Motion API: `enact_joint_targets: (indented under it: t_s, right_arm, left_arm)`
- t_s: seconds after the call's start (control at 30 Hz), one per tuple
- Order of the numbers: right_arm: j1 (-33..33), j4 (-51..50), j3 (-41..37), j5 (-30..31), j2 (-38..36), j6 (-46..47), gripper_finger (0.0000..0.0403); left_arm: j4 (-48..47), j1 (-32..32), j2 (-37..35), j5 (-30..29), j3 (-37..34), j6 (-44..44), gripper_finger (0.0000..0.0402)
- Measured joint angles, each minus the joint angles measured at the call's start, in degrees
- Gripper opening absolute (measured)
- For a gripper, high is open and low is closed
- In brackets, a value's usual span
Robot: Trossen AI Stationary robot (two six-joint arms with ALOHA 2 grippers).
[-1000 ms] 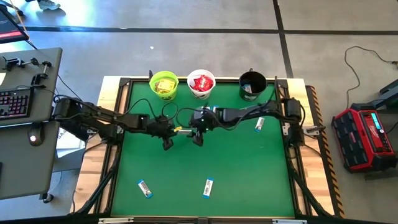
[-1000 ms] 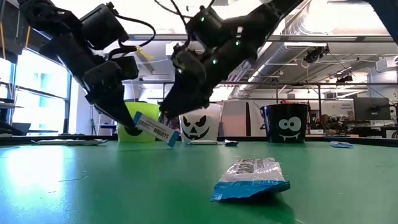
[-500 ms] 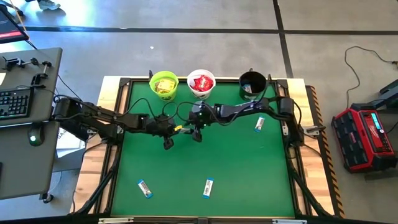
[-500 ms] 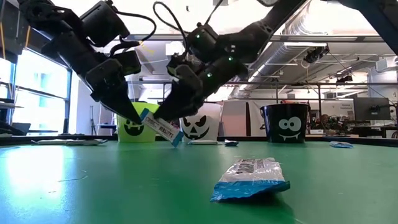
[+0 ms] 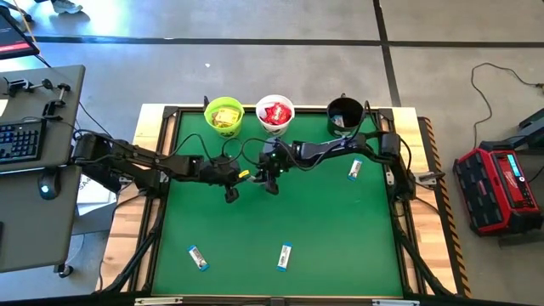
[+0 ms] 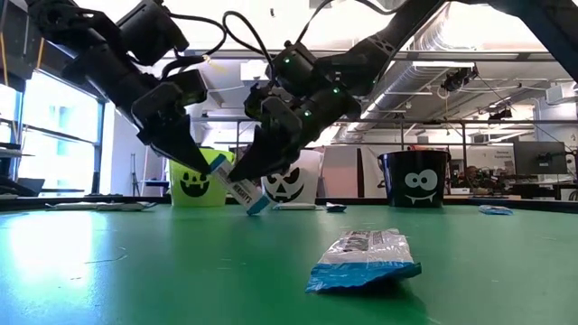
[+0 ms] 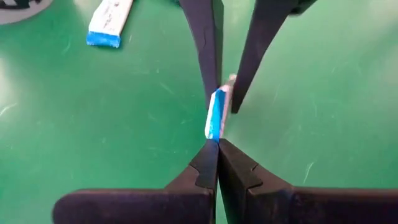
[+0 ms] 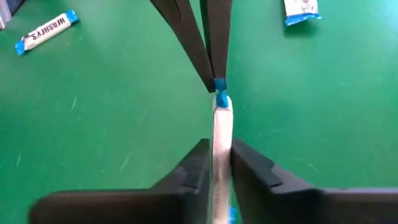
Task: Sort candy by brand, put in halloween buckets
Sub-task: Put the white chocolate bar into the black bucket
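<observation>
In the high view the left gripper (image 5: 229,195) and the right gripper (image 5: 270,186) meet nose to nose just below the centre of the frame, on the green table (image 5: 340,246), with a blue-and-white bar (image 5: 245,176) bridging the short gap between them; the green bucket (image 5: 223,115), white bucket (image 5: 274,113) and black bucket (image 5: 345,114) stand in a row along the upper edge, and three more bars lie loose, two low in the frame and one at the right. In the low view the bar (image 6: 237,185) hangs tilted left of centre, its lower end near the table, its long axis running from one gripper to the other. In the left wrist view the left fingers (image 7: 202,171) are pinched together on the near blue end of the bar (image 7: 216,117), and the other arm's fingers close on its far end. In the right wrist view the right fingers (image 8: 194,167) clamp the bar (image 8: 221,134) edge-on at centre. Both arms appear to grip it, so the handover likely turns on the left letting go, the right arm being nearer the black bucket.
</observation>
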Motion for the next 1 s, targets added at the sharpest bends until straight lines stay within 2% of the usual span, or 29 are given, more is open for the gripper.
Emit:
enact_joint_targets:
  t_s: [0.13,0.33,0.5,0.6,0.77,1.0]
  right_arm:
    - [0.0,-0.1,0.0,0.0,0.0,0.3,0.0010]
    - [-0.1,-1.4,0.0,0.0,-0.5,5.0,0.0016]
    - [-0.8,-4.5,0.0,0.4,-3.7,6.8,0.0009]
    - [-2.5,-10.1,-0.1,2.1,-7.1,8.2,0.0009]
    - [-6.9,-22.7,0.0,9.0,-17.0,10.1,0.0009]
    - [-18.0,-42.5,0.0,26.6,-31.9,14.1,0.0009]
  left_arm:
    - [0.4,0.1,0.0,0.0,0.0,-1.0,0.0000]
    - [2.0,0.1,-0.1,-0.3,0.0,-3.1,0.0012]
    - [4.3,0.3,-3.0,-0.3,0.0,-4.5,0.0048]
    - [5.1,0.9,-6.1,-1.0,0.0,-5.2,0.0073]
    - [4.2,2.4,-10.2,-2.4,-0.1,-6.0,0.0099]
    - [3.8,2.8,-11.3,-3.0,-0.1,-6.0,0.0104]
